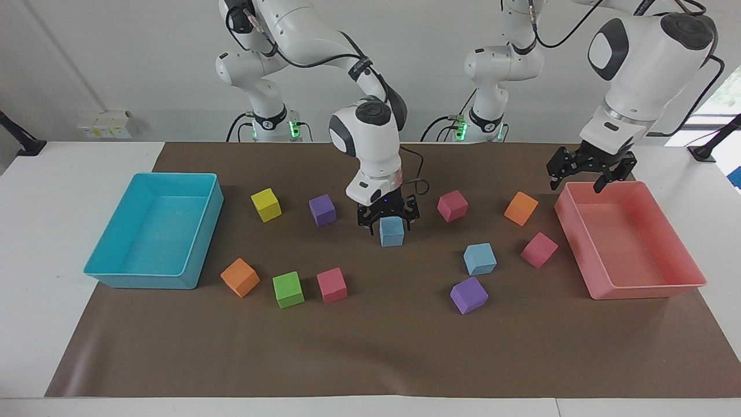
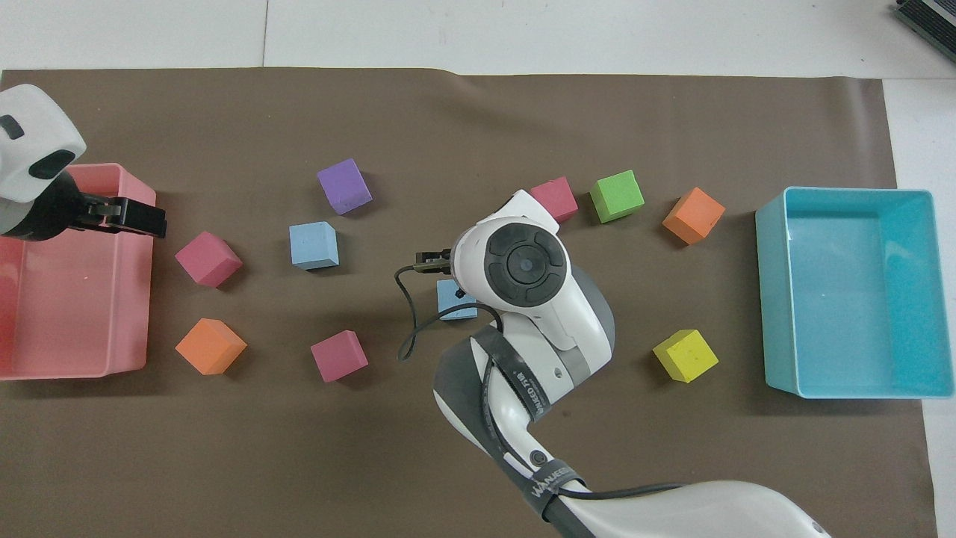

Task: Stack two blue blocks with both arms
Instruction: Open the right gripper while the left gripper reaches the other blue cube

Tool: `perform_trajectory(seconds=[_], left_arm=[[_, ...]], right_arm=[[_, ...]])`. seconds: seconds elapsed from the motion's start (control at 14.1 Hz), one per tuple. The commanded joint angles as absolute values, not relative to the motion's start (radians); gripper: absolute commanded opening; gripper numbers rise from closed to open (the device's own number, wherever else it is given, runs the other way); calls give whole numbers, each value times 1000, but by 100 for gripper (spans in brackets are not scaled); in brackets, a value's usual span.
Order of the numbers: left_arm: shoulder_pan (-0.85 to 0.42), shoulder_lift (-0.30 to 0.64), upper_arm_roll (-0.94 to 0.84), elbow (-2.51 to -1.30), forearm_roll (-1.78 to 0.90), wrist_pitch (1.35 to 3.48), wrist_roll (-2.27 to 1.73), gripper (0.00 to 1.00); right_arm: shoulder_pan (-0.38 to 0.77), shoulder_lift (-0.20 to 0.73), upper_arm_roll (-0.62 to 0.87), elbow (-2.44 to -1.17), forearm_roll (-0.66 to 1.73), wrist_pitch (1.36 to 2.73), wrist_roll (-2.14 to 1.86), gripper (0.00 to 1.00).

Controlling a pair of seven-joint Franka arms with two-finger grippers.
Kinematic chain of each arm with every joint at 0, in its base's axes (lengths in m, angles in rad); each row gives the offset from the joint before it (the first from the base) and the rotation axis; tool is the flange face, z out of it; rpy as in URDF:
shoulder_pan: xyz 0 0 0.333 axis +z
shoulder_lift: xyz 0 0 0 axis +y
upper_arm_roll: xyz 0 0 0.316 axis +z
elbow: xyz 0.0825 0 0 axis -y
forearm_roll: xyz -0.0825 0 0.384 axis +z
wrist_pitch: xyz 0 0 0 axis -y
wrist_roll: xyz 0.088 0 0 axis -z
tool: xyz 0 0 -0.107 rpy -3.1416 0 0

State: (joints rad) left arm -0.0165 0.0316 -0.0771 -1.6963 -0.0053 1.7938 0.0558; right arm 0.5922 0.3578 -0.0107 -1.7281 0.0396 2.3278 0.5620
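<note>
The right arm's black two-finger gripper [image 1: 386, 215] hangs with its fingers spread just above a light-blue foam cube [image 1: 392, 231] that sits on the brown mat [image 1: 370, 347], not held. The second light-blue foam cube [image 1: 480, 258] rests on the mat toward the left arm's end from the first, well apart. The left arm's black gripper [image 1: 584, 174], fingers spread and holding nothing, hangs over the rim of the pink plastic tray [image 1: 637, 286].

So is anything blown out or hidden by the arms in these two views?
Facing view: window at the edge is overexposed; blocks cast soft shadows. Overhead view: the right arm covers a small part of one blue block and all of a purple cube; no glare on the mat.
</note>
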Motion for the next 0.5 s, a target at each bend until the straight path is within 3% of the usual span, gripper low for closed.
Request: perform_trajectory(seconds=[0.0,0.43], left_arm=[[-46,40,-72,-1764,0,1887,-9,100],[-147,196,-71,-1753,12,2061,-167,100]], right_arm=[[546,238,-2,-1824,129,2307,490,100],[427,199,-2,-1850,510,2275,160,100]])
